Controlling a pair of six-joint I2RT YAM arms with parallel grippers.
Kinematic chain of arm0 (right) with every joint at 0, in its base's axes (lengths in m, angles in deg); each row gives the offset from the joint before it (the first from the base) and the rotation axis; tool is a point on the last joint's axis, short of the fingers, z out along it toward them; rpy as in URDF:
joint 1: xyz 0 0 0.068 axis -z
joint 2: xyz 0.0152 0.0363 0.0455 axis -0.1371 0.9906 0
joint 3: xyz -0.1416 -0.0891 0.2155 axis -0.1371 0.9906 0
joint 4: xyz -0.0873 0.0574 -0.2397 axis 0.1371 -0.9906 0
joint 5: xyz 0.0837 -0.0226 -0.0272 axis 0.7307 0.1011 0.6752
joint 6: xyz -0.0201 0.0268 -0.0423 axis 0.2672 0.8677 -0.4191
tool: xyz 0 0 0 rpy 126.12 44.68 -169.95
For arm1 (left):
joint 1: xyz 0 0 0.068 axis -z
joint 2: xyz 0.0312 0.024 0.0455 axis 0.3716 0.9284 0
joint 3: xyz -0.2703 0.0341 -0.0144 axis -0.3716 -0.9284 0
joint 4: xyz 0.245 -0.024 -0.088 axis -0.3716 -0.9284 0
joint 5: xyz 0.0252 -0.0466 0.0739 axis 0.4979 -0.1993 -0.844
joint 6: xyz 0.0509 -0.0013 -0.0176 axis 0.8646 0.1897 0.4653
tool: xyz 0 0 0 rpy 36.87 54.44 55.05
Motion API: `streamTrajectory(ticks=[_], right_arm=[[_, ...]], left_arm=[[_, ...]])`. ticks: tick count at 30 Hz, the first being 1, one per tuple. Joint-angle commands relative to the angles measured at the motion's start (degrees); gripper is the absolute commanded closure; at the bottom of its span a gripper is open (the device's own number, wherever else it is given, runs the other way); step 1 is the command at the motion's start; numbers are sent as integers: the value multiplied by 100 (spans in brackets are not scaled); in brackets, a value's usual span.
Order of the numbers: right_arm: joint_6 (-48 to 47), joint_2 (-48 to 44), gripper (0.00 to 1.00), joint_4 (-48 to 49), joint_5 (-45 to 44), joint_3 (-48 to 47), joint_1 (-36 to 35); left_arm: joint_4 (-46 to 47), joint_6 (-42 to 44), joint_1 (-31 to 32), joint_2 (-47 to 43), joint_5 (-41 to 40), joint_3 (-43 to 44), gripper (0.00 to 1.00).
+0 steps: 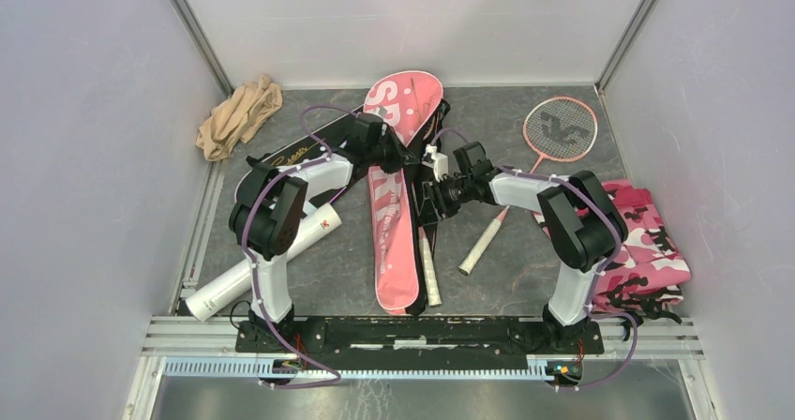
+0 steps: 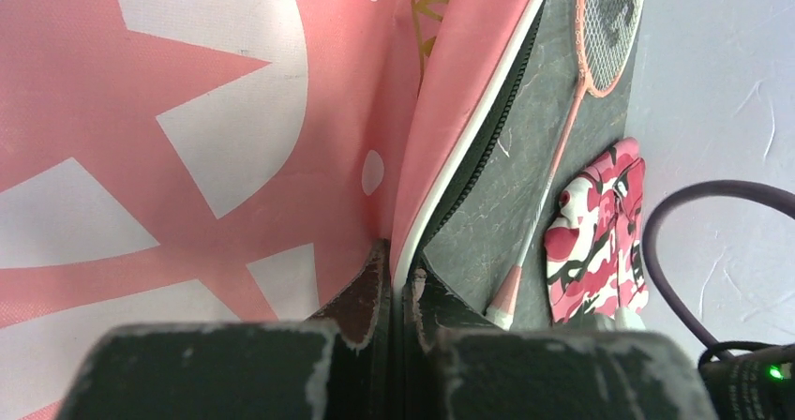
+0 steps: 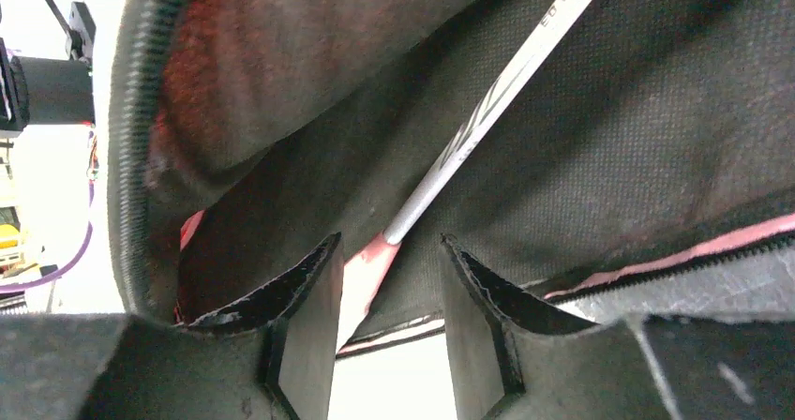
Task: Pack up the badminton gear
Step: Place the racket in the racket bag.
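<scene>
**Task item.** The pink bag [image 1: 392,242] is racket-shaped with white lettering and dots. It lies lengthwise at the bench [image 1: 516,284] centre, head end toward the back wall. Its zipped side is parted and shows black lining.

**Contents.** One racket [image 3: 497,92] lies inside the bag, its thin shaft running across the lining. Its white handle sticks out at the bag's near end.

**Hands.** The left hand [image 2: 398,265] is pressed together, pinching the pink bag's white-piped edge and holding it raised. The right hand [image 3: 390,242] is at the bag's mouth with its fingers spread. The shaft passes between them and is not gripped.

**Edges and room.**
- A black bag [image 1: 295,156] lies under the left arm.
- A white tube [image 1: 234,284] lies near the left edge.
- A second racket [image 1: 560,127] lies loose to the right, its head near the back corner.
- A beige cloth [image 1: 239,115] sits at the back left.
- A camouflage cloth [image 1: 647,242] sits against the right wall.
- Bare bench shows between the pink bag and the right arm's base.
</scene>
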Motion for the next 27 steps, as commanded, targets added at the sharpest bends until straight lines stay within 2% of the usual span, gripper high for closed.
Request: streamTrajectory(ticks=[1, 4, 7, 13, 20, 27], right_arm=[[178, 232, 53, 598, 88, -19, 11], [410, 394, 55, 995, 196, 6, 11], [617, 490, 62, 1295, 320, 8, 11], [937, 292, 100, 1647, 266, 80, 22], [1448, -216, 100, 1836, 46, 151, 106], [1586, -317, 100, 1504, -126, -221, 114]], left_arm=[[473, -325, -30, -268, 273, -50, 98], [556, -369, -44, -278, 347, -85, 98], [586, -395, -61, -282, 401, -94, 98], [622, -393, -79, -343, 504, -59, 98], [460, -212, -96, -395, 515, 159, 98], [358, -124, -87, -306, 436, 214, 98]])
